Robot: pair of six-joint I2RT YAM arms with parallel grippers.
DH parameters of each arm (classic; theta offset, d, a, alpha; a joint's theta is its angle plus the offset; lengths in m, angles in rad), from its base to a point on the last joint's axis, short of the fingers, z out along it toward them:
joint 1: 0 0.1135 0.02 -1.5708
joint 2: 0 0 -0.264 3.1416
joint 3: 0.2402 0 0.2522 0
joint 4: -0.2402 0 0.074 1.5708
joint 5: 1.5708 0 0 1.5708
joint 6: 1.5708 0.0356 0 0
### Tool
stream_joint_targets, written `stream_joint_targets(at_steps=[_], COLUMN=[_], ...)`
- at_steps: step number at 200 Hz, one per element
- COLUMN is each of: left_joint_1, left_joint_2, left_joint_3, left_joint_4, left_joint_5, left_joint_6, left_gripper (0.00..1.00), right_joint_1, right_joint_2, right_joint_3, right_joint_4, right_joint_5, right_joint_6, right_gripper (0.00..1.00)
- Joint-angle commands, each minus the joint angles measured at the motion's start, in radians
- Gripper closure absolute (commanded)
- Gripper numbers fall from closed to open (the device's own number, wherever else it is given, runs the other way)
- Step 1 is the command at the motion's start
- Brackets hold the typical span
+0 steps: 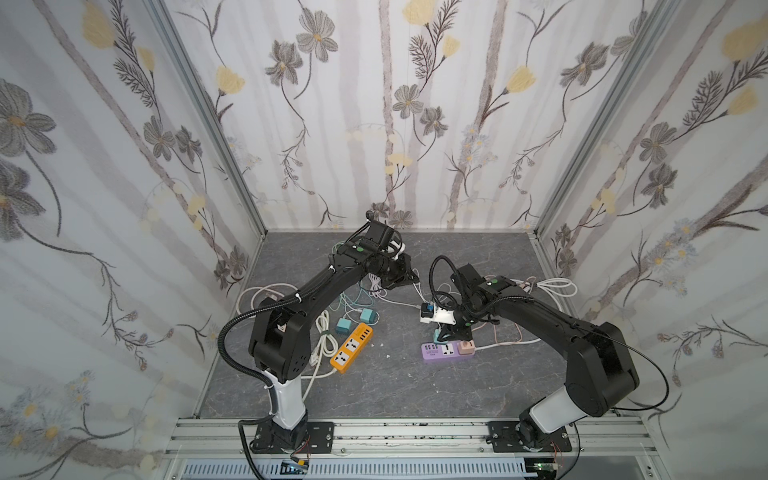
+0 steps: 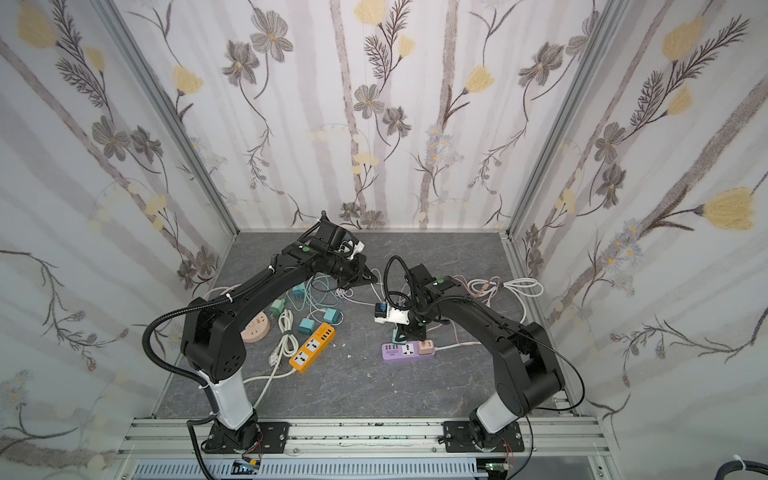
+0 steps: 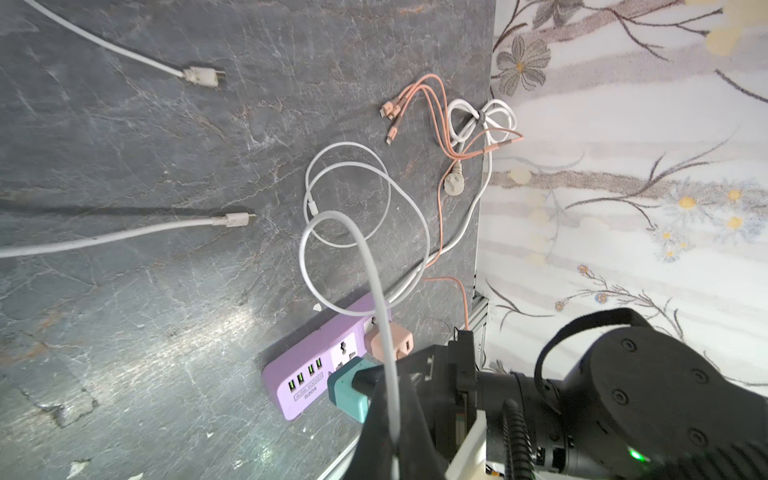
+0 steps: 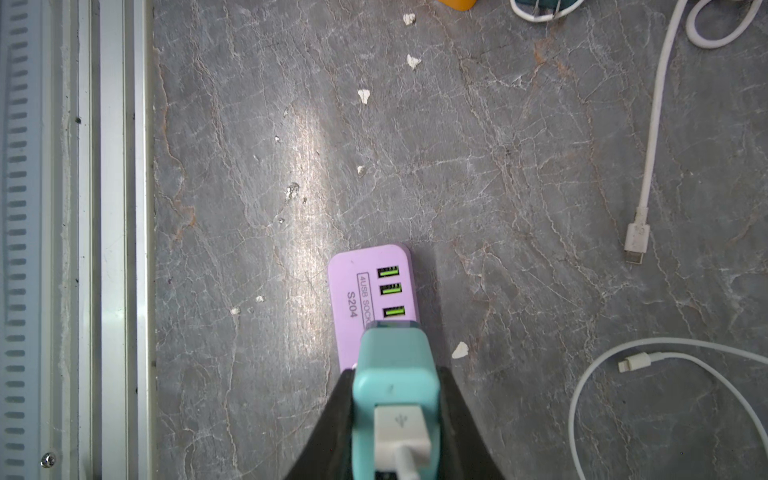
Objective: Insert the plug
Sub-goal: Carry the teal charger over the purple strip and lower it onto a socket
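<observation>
My right gripper [image 4: 395, 388] is shut on a teal plug [image 4: 395, 365] with a white USB connector in its back. The plug stands over the purple power strip [image 4: 361, 291], beside its green USB ports, hiding the socket beneath; its prongs are hidden. In both top views the plug [image 1: 436, 334] [image 2: 395, 333] sits at the strip's [image 1: 444, 353] [image 2: 405, 353] far edge. My left gripper [image 3: 390, 436] is raised at the back middle [image 1: 409, 276], shut on the white cable [image 3: 384, 324] that runs to the plug [image 3: 347, 395].
A pink adapter [image 1: 466, 346] is plugged into the purple strip's right end. An orange power strip [image 1: 352, 348], loose teal adapters [image 1: 343, 326] and white cables lie to the left. A pink multi-head cable [image 3: 415, 104] and coiled white cord lie by the right wall.
</observation>
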Motion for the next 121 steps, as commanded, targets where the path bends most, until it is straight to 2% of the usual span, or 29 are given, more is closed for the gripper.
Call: stream_joint_targets(at_steps=[1,35,121], left_joint_1=[-0.002,-0.016,-0.031], left_joint_2=[0.002,0.004,0.029], left_joint_3=[0.010,0.017,0.038], left_joint_4=[0.008,-0.033,-0.070], left_joint_5=[0.070,0.127,0.122], left_joint_6=[0.051,0.080,0.099], left_gripper=[1.00,1.00,1.00], right_joint_1=[0.004,0.014,0.022], right_joint_2=[-0.016,-0.025,-0.039], right_joint_3=[-0.026,-0.025,-0.084], right_joint_4=[-0.026,-0.058,-0.029], right_joint_5=[0.021,0.024,0.060], right_joint_6=[-0.042,-0.063,-0.072], right_gripper=[0.96,0.96,0.97])
